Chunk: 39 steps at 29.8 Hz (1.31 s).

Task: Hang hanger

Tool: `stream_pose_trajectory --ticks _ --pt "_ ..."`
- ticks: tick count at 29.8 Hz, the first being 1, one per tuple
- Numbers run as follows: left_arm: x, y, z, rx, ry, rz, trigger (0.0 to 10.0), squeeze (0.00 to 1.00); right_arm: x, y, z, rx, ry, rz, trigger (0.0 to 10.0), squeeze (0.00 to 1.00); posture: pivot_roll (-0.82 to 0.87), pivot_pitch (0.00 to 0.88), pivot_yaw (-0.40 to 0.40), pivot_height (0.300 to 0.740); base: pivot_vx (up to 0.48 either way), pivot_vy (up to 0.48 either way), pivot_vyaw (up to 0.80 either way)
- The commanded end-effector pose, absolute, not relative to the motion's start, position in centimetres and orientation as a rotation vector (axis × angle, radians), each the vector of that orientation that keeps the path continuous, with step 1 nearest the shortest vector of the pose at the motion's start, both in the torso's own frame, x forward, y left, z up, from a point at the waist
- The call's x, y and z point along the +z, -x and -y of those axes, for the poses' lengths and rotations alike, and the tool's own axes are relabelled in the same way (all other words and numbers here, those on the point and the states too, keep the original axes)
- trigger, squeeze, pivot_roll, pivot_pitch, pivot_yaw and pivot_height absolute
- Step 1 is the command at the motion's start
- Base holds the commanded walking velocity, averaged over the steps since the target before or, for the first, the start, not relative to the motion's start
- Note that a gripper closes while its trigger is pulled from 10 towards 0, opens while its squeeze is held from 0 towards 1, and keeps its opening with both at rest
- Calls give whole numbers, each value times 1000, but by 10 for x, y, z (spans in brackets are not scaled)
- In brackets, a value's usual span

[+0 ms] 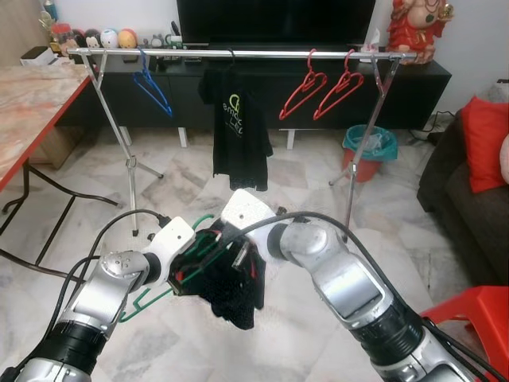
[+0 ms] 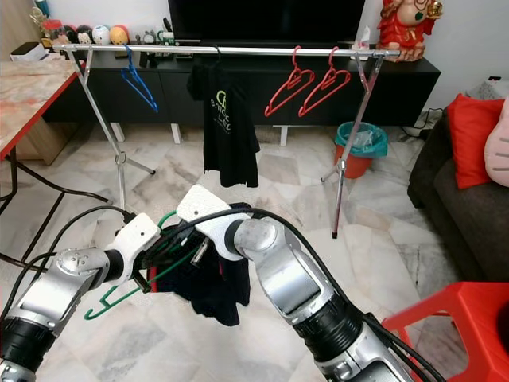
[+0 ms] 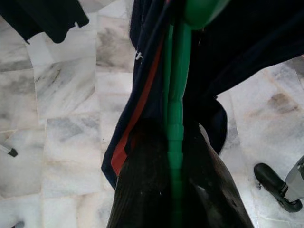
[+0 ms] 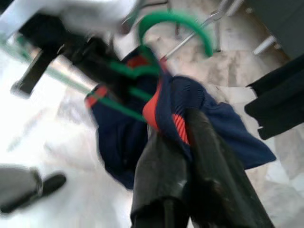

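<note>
A green hanger (image 1: 147,301) carries a dark navy garment (image 1: 236,301) with red trim, low in front of me. My left gripper (image 1: 189,267) is shut on the hanger; in the left wrist view the green bar (image 3: 175,95) runs between its fingers (image 3: 142,190). My right gripper (image 1: 238,255) comes in from the right and is shut on the garment's fabric (image 4: 118,142), just below the green hook (image 4: 175,21). Farther back, a silver rail (image 1: 254,53) holds a blue hanger (image 1: 153,87), a black T-shirt (image 1: 238,131) and two red hangers (image 1: 302,91).
The rack's splayed legs (image 1: 131,163) stand on the marble floor. A red-edged table (image 1: 32,103) is at the left and a black TV cabinet (image 1: 413,79) behind the rail. To the right are a teal bin (image 1: 368,143), a dark sofa (image 1: 465,199) and a red stool (image 1: 477,318).
</note>
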<state>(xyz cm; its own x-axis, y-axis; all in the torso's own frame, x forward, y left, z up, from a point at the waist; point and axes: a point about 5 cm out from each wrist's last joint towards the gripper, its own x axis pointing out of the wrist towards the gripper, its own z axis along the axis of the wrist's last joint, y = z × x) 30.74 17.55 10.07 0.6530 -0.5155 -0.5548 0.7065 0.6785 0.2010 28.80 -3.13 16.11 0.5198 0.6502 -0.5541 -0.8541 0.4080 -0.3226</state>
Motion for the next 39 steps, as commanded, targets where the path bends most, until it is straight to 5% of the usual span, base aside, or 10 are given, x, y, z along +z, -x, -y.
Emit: stream_pose_trajectory --ticks 1,21,39 --pt "108 -311 -169 -733 -425 -440 10000 0 168 -278 21 1063 635 -311 10000 0 -96 0 4 740 0 0 0" --pt "128 -340 -180 -435 -444 -331 10000 0 174 -269 25 1110 644 -322 10000 0 -98 0 9 740 0 0 0" --pt "119 -320 -169 -684 -340 -368 10000 0 181 -284 30 1020 678 -246 10000 0 -96 0 10 740 0 0 0"
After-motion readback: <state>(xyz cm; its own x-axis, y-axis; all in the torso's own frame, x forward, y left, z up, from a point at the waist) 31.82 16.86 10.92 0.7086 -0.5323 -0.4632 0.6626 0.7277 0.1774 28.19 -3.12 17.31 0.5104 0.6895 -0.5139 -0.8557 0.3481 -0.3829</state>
